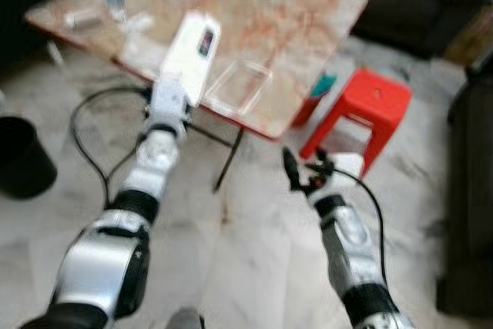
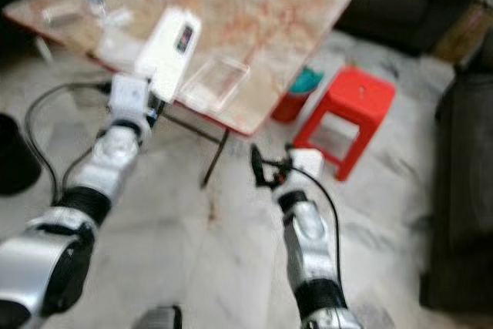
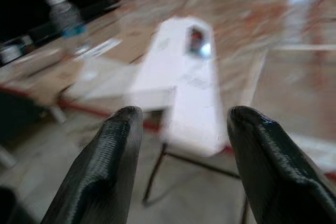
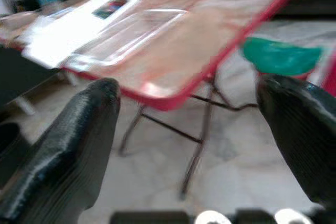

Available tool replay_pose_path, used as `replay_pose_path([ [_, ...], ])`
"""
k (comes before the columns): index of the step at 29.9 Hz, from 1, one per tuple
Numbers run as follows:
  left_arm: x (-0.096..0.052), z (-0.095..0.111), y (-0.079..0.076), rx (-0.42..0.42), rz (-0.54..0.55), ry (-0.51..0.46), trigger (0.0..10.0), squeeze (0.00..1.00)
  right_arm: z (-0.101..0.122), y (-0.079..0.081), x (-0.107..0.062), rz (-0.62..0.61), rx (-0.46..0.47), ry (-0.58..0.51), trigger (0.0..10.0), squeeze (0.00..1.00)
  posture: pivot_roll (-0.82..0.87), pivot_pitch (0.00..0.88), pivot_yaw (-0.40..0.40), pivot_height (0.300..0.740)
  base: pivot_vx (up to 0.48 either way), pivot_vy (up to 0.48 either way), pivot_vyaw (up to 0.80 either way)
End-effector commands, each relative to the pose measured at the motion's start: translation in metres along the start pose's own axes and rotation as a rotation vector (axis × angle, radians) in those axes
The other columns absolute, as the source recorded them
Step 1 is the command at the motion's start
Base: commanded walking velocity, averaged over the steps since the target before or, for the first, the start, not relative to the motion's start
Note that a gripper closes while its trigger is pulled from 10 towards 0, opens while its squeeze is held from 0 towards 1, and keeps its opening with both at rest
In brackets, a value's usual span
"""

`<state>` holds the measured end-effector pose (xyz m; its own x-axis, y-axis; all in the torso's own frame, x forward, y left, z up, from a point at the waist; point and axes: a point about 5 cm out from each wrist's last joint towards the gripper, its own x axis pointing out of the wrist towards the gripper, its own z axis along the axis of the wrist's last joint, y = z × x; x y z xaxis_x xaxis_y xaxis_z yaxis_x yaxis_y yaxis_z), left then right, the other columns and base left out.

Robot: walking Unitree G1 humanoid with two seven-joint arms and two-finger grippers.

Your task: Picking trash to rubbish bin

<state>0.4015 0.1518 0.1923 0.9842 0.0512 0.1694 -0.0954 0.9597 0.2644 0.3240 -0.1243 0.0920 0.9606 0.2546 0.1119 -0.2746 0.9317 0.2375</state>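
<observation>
- Reaching for the white box (image 1: 190, 53) with the left gripper (image 3: 181, 145), fingers (image 3: 107, 169) spread apart and holding nothing.
- Lying at the near edge of the counter (image 1: 293, 13), just ahead of that gripper and lined up between its fingers, long side pointing away.
- Advancing slowly and level with the counter top, centring the box's narrow width between the fingers before closing, probably the safest approach.
- Sitting just right of the box, touching or nearly so: a clear plastic tray (image 1: 238, 88); worth avoiding while closing.
- Hovering at about counter-top height near the red stool (image 1: 362, 109): right gripper (image 1: 302, 169), fingers apart, empty.
- Waiting far left on the floor: black rubbish bin (image 1: 21, 156).
</observation>
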Motion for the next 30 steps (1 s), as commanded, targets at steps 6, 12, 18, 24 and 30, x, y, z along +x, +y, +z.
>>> replay_pose_path([
  [6, 0.0011, 0.01, -0.0136, 0.014, -0.037, -0.034, 10.0, 0.0, -0.0017, -0.0146, -0.0075, -0.055, 0.0, 0.009, 10.0, 0.0, 0.05, 0.141, -0.147, 0.74, 0.277, 0.0, 0.0],
  [12, 0.0016, 0.012, -0.014, 0.016, -0.037, -0.041, 10.0, 0.0, -0.0015, -0.0149, -0.0072, -0.056, 0.002, 0.009, 10.0, 0.0, 0.05, 0.148, -0.148, 0.74, 0.279, 0.0, 0.0],
  [18, 0.0019, 0.0138, -0.0145, 0.016, -0.036, -0.047, 10.0, 0.0, -0.0014, -0.0155, -0.0075, -0.058, 0.004, 0.008, 10.0, 0.0, 0.05, 0.156, -0.149, 0.74, 0.277, 0.0, 0.0],
  [24, 0.0021, 0.015, -0.0144, 0.015, -0.036, -0.05, 10.0, 0.0, -0.0016, -0.0151, -0.0074, -0.058, 0.005, 0.008, 10.0, 0.0, 0.05, 0.156, -0.148, 0.74, 0.277, 0.0, 0.0],
  [30, 0.0023, 0.0157, -0.0144, 0.016, -0.034, -0.052, 10.0, 0.0, -0.0018, -0.0145, -0.0073, -0.056, 0.005, 0.01, 10.0, 0.0, 0.05, 0.164, -0.148, 0.74, 0.277, 0.0, 0.0],
])
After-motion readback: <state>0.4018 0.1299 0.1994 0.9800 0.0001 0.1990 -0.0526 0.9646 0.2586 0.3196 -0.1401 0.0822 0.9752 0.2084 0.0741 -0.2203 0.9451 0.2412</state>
